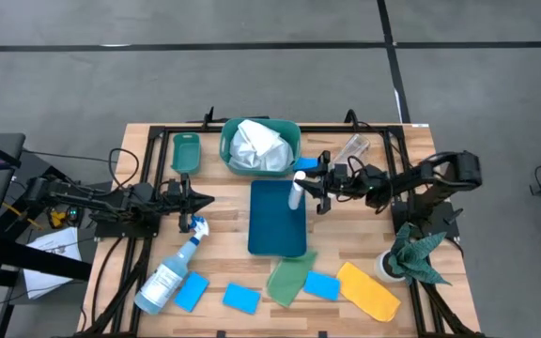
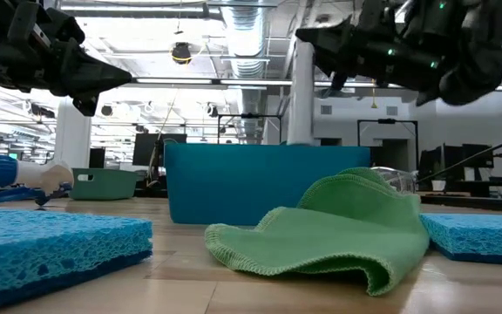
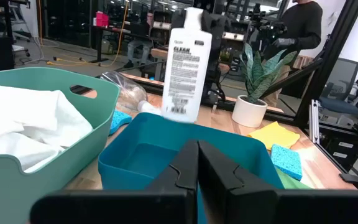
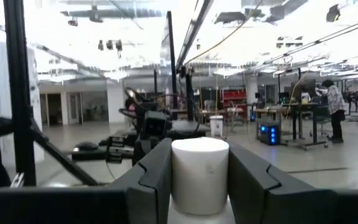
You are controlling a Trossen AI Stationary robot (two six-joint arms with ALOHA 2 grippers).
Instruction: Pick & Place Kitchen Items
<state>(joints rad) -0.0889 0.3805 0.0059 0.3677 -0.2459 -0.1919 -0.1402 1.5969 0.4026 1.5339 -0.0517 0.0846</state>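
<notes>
Lying along the near edge of the wooden slat table (image 1: 224,202) are three small blue rectangular sponges, one (image 1: 192,292) beside the base of the clear spray bottle with a blue trigger (image 1: 172,269), one (image 1: 241,299) just past it and one (image 1: 323,285) tucked between the rumpled light-green cloth (image 1: 289,279) and the flat yellow cloth (image 1: 369,291). Just behind them sits the dark blue rectangular plastic tray (image 1: 277,218), empty as far as the views show. Over its right far corner the right gripper (image 1: 312,185) hangs clear of the table, its fingers clamped on the neck of a small white plastic bottle with a printed label (image 3: 188,68), which hangs upright above the tray's rim. The left gripper (image 1: 201,200) waits at the tray's left side, fingers pressed together and empty. Farther back stand the teal round-cornered basket (image 1: 229,150) holding a crumpled white cloth (image 1: 256,145), a small teal bin (image 1: 186,150) and a clear bottle lying on its side (image 1: 352,148). The step in hand looks like carrying the white bottle to a container; the next move probably calls for lowering it well inside the tray walls, or over the basket, before the fingers part, so it does not topple off the rim.
</notes>
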